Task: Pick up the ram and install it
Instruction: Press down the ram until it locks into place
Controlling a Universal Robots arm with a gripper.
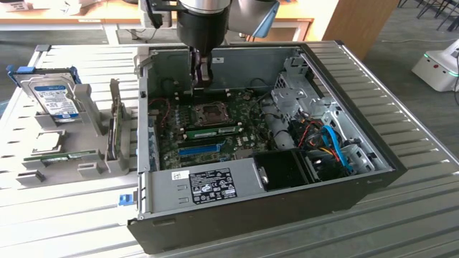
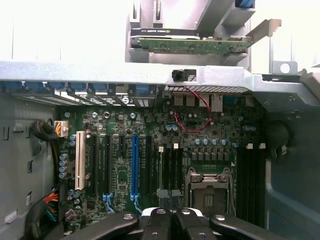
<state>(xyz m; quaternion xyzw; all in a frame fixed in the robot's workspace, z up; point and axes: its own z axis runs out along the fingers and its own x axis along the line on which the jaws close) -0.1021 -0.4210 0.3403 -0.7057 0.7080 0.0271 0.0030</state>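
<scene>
A ram (image 1: 61,157), a thin green stick, lies flat in the grey holder at the exterior view's left, far from my gripper. A second green stick with a white label (image 1: 215,130) stands in a motherboard slot just in front of the CPU socket (image 1: 212,112) inside the open computer case (image 1: 358,188). My gripper (image 1: 203,79) hangs above the far part of the motherboard, over the socket area. Its black fingers (image 2: 160,220) meet at the wrist view's lower edge. The gripper (image 2: 172,224) is shut with nothing between its fingers. Black memory slots (image 2: 170,170) run beside the socket (image 2: 207,187).
A hard drive (image 1: 54,97) and a graphics card (image 1: 115,123) stand upright in the grey holder (image 1: 86,172). A blue slot strip (image 1: 197,149), a black fan duct (image 1: 283,169) and blue and orange cables (image 1: 334,145) fill the case. The metal case walls enclose the motherboard.
</scene>
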